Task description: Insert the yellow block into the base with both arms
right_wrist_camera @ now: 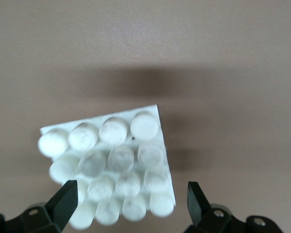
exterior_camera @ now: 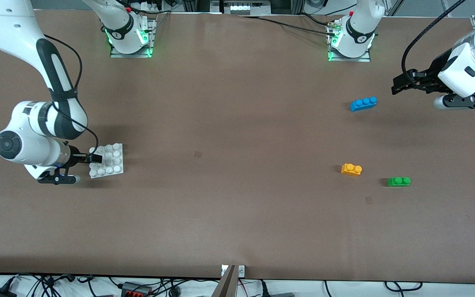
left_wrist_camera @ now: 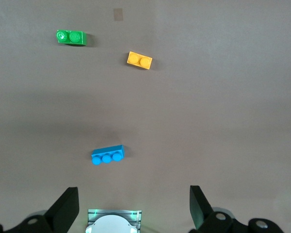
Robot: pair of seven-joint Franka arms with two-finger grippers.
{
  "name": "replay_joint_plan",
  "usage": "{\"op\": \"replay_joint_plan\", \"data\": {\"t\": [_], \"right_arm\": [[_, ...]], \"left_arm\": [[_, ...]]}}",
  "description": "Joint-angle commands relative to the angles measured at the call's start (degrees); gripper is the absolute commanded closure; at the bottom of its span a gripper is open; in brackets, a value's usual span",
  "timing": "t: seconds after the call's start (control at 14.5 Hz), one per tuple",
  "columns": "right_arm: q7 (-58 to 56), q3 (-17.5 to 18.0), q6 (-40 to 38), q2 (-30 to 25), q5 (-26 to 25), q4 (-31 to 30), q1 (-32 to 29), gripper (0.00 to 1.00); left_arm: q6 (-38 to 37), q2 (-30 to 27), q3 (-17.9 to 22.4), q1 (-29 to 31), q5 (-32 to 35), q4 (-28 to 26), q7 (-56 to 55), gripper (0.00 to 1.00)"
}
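Your right gripper (exterior_camera: 96, 157) has its jaws spread wide and empty, low over the edge of the white studded base (exterior_camera: 109, 161) that faces the right arm, with the plate sitting between the two fingers in the right wrist view (right_wrist_camera: 111, 160). The base looks turned at an angle to the jaws there, so if you close now you will likely catch a corner, and the plate could swivel or skid on the brown table (exterior_camera: 229, 185) instead of seating squarely. Your left gripper (exterior_camera: 395, 87) is also wide apart and holds nothing, up in the air toward the left arm's end of the table, close to the blue three-stud brick (exterior_camera: 363, 103). The yellow block (exterior_camera: 351, 169) lies flat on the table, nearer the front camera than the blue brick and just beside the green two-stud brick (exterior_camera: 398, 181). Descend carelessly and you could grab or nudge the wrong brick; the green one sits close enough to be bumped.
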Motion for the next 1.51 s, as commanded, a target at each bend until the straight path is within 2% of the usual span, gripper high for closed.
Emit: {"op": "replay_joint_plan", "data": {"t": [0.0,0.41,0.55,0.69,0.96,1.31,1.45], "right_arm": [[-4.4,0.0,3.1,1.8,0.8,-0.2,-0.3,0.0],[-4.7,0.0,3.3,2.8,0.9,-0.8,-0.2,0.02],[-4.9,0.0,3.2,2.8,0.9,-0.8,0.1,0.19],[-6.6,0.0,3.3,3.5,0.9,-0.7,-0.1,0.28],[-7.6,0.1,3.7,4.4,1.0,-0.4,-0.7,0.33],[-7.5,0.5,3.3,4.8,1.1,-0.5,-0.8,0.34],[-7.4,2.3,2.1,4.7,5.2,-0.7,-0.7,0.34]], "left_arm": [[-0.1,-1.0,0.1,0.0,-1.0,-0.9,0.8,0.0],[0.0,-1.0,0.0,0.0,-1.0,-0.8,0.8,0.0],[0.0,-0.9,0.0,0.0,-1.0,-0.7,0.8,0.0],[0.0,-1.0,0.0,0.0,-1.0,-0.8,0.8,0.0],[-0.1,-0.9,0.0,0.0,-1.1,-0.7,0.8,0.0],[-0.1,-0.9,0.0,0.0,-1.1,-0.7,0.8,0.0],[-0.1,-0.9,0.0,0.0,-1.1,-0.7,0.8,0.0]]}}
